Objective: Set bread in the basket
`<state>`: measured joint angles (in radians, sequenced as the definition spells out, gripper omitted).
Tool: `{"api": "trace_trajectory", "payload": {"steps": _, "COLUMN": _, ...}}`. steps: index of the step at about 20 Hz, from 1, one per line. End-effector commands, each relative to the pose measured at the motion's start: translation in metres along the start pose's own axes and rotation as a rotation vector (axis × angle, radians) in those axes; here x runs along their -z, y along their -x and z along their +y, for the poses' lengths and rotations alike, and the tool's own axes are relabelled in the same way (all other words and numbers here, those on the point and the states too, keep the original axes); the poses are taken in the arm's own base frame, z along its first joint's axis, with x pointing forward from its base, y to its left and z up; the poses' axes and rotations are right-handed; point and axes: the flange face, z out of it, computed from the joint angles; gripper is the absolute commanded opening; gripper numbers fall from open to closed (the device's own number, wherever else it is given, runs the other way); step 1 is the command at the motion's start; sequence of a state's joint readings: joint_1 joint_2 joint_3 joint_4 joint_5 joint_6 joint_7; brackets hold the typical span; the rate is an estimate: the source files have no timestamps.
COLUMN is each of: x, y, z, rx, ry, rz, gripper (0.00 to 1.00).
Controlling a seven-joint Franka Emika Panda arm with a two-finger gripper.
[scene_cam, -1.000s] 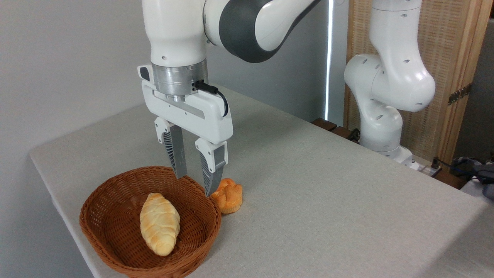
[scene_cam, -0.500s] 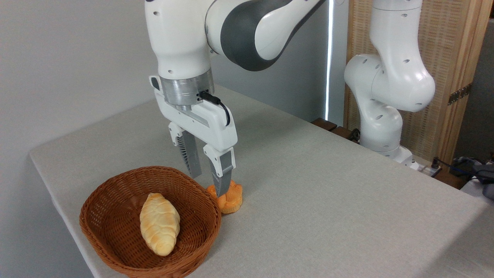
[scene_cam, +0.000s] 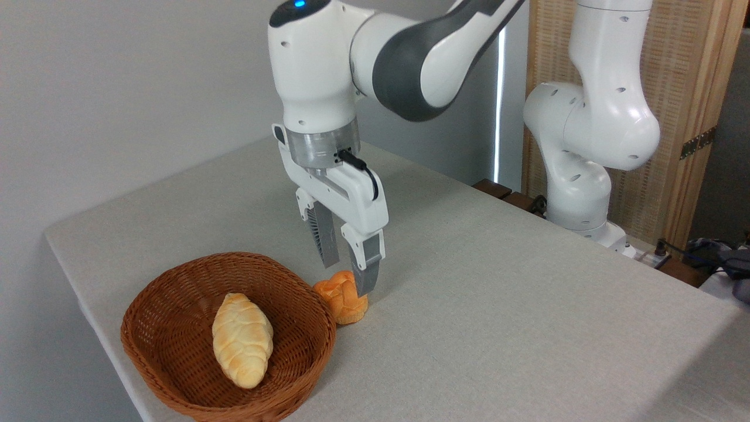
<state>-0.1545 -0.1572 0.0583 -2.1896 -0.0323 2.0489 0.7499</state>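
Bread (scene_cam: 341,300) sits on the table (scene_cam: 498,305), directly below the gripper (scene_cam: 348,275) and a little toward the left, touching or nearly touching the basket (scene_cam: 176,357) rim on that side. The jaws stand fully open and empty, tips pointing down; the nearer finger (scene_cam: 364,271) overlaps the bun's right shoulder, the farther one hangs behind its top. Whether either tip touches the crust is hard to tell from this angle. The bun is roundish, with no clear long axis, so the descent likely turns on centring slightly leftward to straddle it. Its right edge is partly hidden by the nearer finger. A loaf (scene_cam: 242,340) already lies inside the basket.
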Motion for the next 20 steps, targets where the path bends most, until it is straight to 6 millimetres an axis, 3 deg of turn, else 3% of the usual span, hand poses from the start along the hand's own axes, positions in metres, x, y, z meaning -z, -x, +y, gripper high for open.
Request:
{"api": "trace_trajectory", "payload": {"steps": 1, "x": -0.013, "y": -0.005, "z": 0.014, "rx": -0.047, "ry": -0.033, "rz": 0.037, "gripper": 1.0}}
{"api": "trace_trajectory", "payload": {"steps": 16, "x": -0.047, "y": -0.015, "z": 0.012, "rx": -0.113, "ry": -0.067, "rz": -0.04, "gripper": 1.0}}
{"api": "trace_trajectory", "payload": {"steps": 17, "x": -0.048, "y": -0.016, "z": 0.012, "rx": -0.114, "ry": -0.068, "rz": -0.041, "gripper": 0.94}}
{"api": "trace_trajectory", "payload": {"steps": 20, "x": -0.048, "y": -0.016, "z": 0.011, "rx": -0.116, "ry": -0.07, "rz": -0.042, "gripper": 0.61}}
